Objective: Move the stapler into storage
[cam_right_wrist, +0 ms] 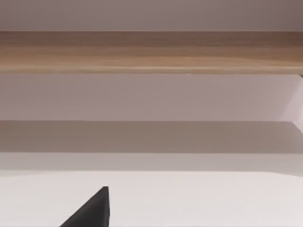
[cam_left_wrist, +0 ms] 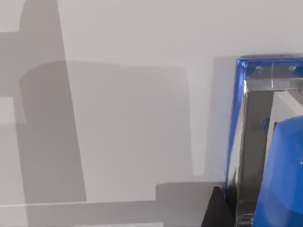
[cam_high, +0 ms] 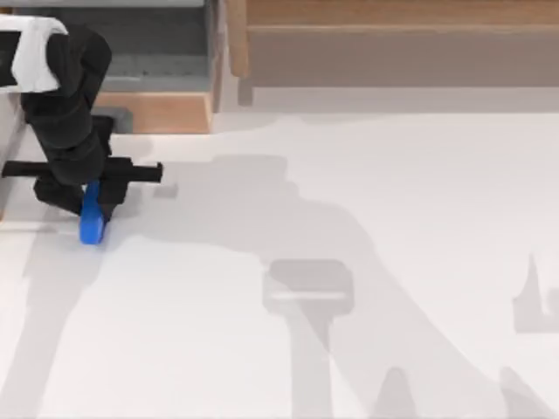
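Currently left gripper (cam_high: 87,202) clamps stapler (cam_high: 92,223) at table's left; lift clear before heading to wooden drawer (cam_high: 157,112); right jaws: cannot tell.

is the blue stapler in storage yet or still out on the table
Still out. The small bright-blue stapler sits at the white table's left side, under the left claw, short of the wooden drawer behind.

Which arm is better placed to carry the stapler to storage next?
Left. Its pincer is already on the blue stapler at the table's left side, just below the wooden storage unit. The right pincer faces the wooden ledge.
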Robot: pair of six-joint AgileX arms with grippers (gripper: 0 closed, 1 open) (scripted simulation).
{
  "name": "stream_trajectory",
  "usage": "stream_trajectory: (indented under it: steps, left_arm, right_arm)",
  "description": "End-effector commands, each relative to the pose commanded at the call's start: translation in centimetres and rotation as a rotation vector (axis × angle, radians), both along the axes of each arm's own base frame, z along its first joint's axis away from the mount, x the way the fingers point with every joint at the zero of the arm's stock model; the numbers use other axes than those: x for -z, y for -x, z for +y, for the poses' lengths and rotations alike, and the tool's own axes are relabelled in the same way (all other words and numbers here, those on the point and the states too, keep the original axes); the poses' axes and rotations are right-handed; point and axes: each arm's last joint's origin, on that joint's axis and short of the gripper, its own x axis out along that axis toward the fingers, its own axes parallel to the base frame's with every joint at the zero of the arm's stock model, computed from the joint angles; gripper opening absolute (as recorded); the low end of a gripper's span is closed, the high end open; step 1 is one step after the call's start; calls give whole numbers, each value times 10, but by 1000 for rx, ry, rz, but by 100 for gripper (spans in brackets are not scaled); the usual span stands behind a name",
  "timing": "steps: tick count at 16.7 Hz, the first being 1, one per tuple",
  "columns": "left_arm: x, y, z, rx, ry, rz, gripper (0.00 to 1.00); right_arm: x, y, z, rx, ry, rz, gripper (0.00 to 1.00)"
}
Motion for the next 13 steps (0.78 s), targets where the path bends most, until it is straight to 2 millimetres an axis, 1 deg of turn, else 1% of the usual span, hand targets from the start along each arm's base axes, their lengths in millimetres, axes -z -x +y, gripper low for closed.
stream_trajectory:
  steps: [1, 2, 3, 9, 12, 13]
  left_arm:
    - [0, 0, 0, 0, 0, 0, 0]
    - [-6, 0, 0, -2, 3, -13, 0]
    - [-7, 0, 0, -2, 3, -13, 0]
    - [-35, 0, 0, -2, 3, -12, 0]
    - [-36, 0, 0, -2, 3, -13, 0]
    - [-34, 0, 1, -1, 2, -9, 0]
  right_arm:
    - [0, 0, 0, 0, 0, 0, 100]
    - [0, 0, 0, 0, 0, 0, 100]
    - [0, 0, 0, 0, 0, 0, 100]
    - [0, 0, 0, 0, 0, 0, 100]
    - [0, 0, 0, 0, 0, 0, 100]
    - [0, 0, 0, 0, 0, 0, 100]
